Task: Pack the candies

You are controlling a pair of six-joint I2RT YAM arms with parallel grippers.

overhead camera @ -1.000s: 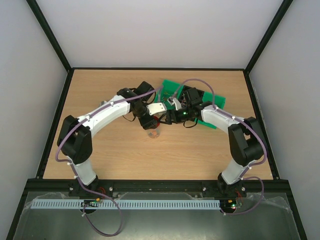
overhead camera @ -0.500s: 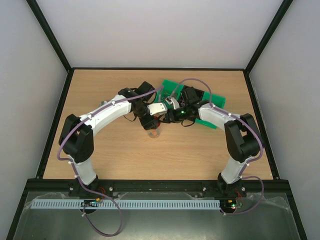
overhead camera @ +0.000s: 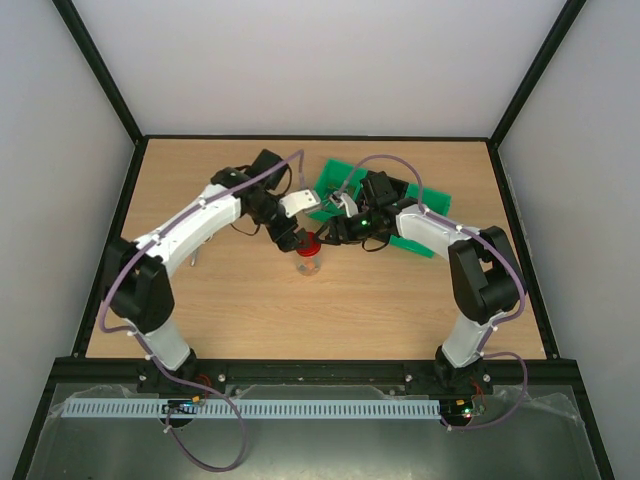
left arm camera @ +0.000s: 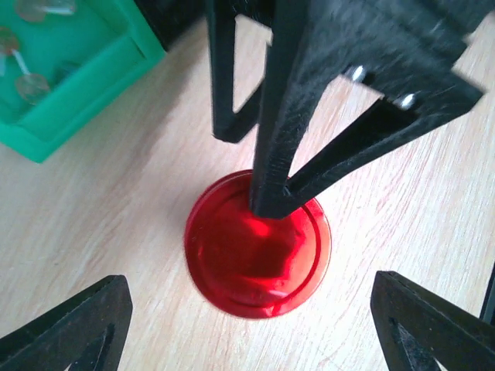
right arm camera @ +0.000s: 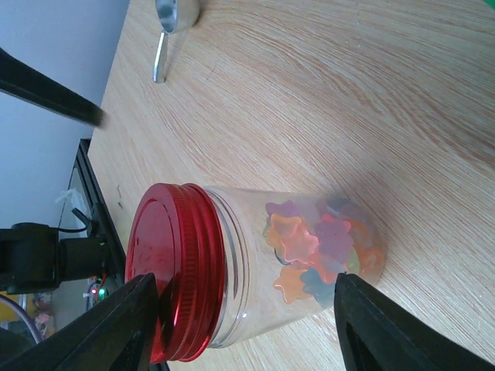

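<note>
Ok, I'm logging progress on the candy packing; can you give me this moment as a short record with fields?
jar: upright on the table, red lid on
candies: inside the jar, at the bottom
left gripper: open, over the lid, not touching
right gripper: open, one finger at the lid
scoop: on the table, apart from the jar

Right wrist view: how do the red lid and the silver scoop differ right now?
The red lid sits on the jar; the silver scoop lies on the table. The lid is a round ribbed cap; the scoop has a bowl and handle. The lid is beside the right fingers; the scoop lies far from them.
</note>
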